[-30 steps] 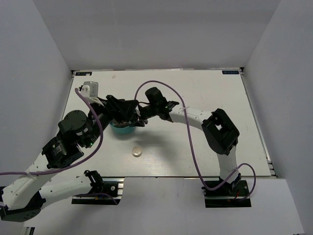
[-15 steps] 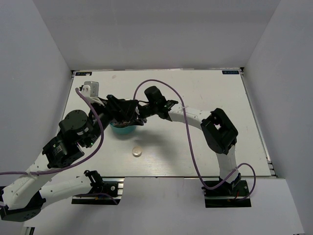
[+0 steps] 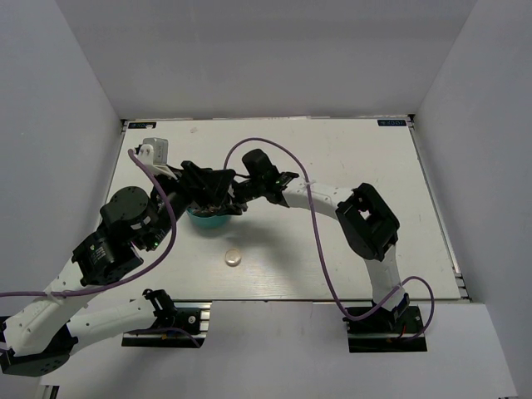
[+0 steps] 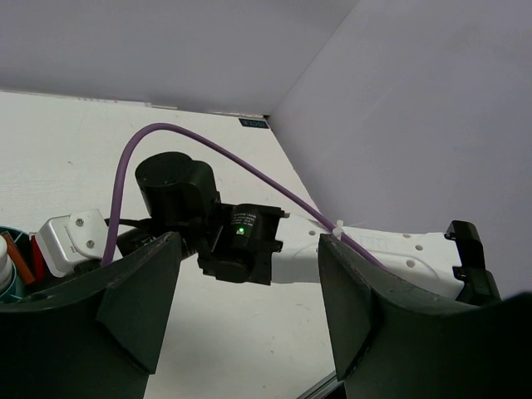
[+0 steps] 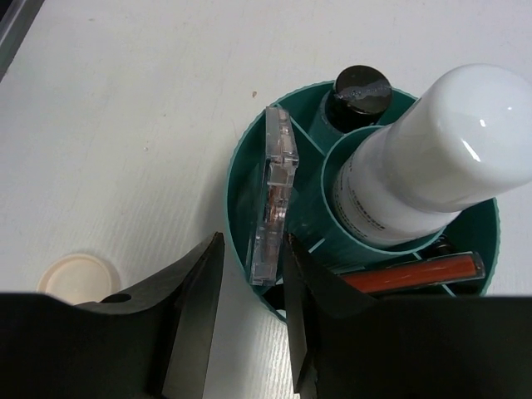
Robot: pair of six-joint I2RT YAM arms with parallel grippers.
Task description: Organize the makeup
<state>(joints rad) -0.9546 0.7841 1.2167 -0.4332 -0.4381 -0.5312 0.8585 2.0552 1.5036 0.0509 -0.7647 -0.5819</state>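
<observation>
Judging by what stands in the teal tub, the sorting is nearly done. The white-and-blue bottle sits upright in the middle cylinder. The black tube is in the far compartment beside it. A red-black stick lies in the near right section, and the square palette stands on edge in the left compartment.

What looks left is the round cream compact, which lies alone on the desk, near the tub but clear of it. I cannot make out a clear vial in any view (it may be hidden behind the bottle).

The right end effector hangs over the tub with its fingers parted on either side of the palette's near edge. A sliver of daylight shows between one finger and the palette, so it reads as let go rather than clamped.

The left end effector is spread wide with nothing between its fingers. It hovers next to the tub, whose rim just shows at the edge of its wrist view.

As for writing, the bottle carries fine dark print down its side, too small to read. The blue labels at the desk's far corners are likewise illegible, and no brand can be made out.
</observation>
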